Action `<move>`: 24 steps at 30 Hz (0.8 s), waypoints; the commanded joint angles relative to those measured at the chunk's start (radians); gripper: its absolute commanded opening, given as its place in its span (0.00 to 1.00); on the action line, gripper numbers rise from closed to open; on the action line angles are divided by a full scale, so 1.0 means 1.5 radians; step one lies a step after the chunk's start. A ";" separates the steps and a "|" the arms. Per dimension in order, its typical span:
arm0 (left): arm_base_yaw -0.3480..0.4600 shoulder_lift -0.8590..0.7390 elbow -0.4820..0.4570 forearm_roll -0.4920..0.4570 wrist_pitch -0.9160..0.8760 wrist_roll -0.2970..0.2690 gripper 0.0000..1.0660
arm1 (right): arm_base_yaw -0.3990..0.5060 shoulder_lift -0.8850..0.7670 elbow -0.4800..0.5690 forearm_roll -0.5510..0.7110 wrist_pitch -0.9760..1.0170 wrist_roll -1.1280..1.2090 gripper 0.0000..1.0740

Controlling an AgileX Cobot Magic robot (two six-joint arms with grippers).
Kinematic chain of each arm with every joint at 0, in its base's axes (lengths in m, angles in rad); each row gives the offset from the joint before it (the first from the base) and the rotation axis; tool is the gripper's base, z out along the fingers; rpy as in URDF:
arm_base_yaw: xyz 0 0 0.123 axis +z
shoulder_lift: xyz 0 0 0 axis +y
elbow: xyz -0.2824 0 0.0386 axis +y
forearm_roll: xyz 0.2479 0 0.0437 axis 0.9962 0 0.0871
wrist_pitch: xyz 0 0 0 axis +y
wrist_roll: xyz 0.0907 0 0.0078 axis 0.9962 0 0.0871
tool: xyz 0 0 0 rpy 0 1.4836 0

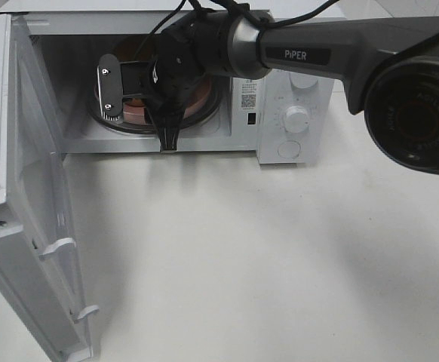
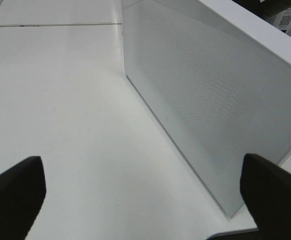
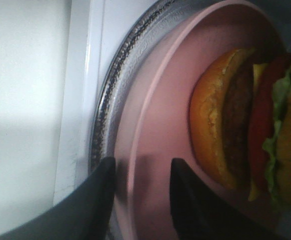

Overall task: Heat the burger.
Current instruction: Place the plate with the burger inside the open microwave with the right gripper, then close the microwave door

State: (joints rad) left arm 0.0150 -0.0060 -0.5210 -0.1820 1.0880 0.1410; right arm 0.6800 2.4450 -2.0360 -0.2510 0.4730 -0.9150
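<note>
The burger [image 3: 235, 120], with golden bun, dark patty, red and yellow layers and green lettuce, lies on a pink plate [image 3: 160, 100]. The plate rests on the glass turntable [image 3: 105, 95] inside the open microwave [image 1: 295, 83]. My right gripper [image 3: 141, 195] reaches into the cavity, and its two dark fingers [image 3: 98, 200] straddle the plate's near rim. In the exterior high view the right gripper [image 1: 167, 136] hides the burger, and only the plate's edge [image 1: 201, 102] shows. My left gripper [image 2: 140, 200] is wide open and empty over the table beside the microwave door.
The microwave door [image 1: 23, 196] swings out wide to the left; its perforated outer face [image 2: 210, 95] fills the right part of the left wrist view. The control panel with a knob [image 1: 296, 118] is on the right. White table [image 1: 265, 271] spreads in front of the microwave.
</note>
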 commanded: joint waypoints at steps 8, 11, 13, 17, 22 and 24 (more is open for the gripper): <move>-0.003 -0.011 0.001 -0.002 -0.009 -0.001 0.92 | -0.001 -0.009 -0.004 0.007 0.030 -0.009 0.45; -0.003 -0.011 0.001 -0.002 -0.009 -0.001 0.92 | -0.001 -0.017 0.003 0.016 0.022 -0.009 0.54; -0.003 -0.011 0.001 -0.002 -0.009 -0.001 0.92 | -0.001 -0.024 0.011 0.017 0.011 -0.009 0.57; -0.003 -0.011 0.001 -0.002 -0.009 -0.001 0.92 | -0.001 -0.052 0.075 0.019 -0.033 -0.011 0.73; -0.003 -0.011 0.001 -0.002 -0.009 -0.001 0.92 | -0.001 -0.079 0.133 0.019 -0.085 -0.025 0.75; -0.003 -0.011 0.001 -0.002 -0.009 -0.001 0.92 | -0.001 -0.095 0.161 0.019 -0.117 -0.024 0.75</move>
State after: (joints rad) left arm 0.0150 -0.0060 -0.5210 -0.1820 1.0880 0.1410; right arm 0.6800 2.3250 -1.7980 -0.2260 0.3240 -0.9380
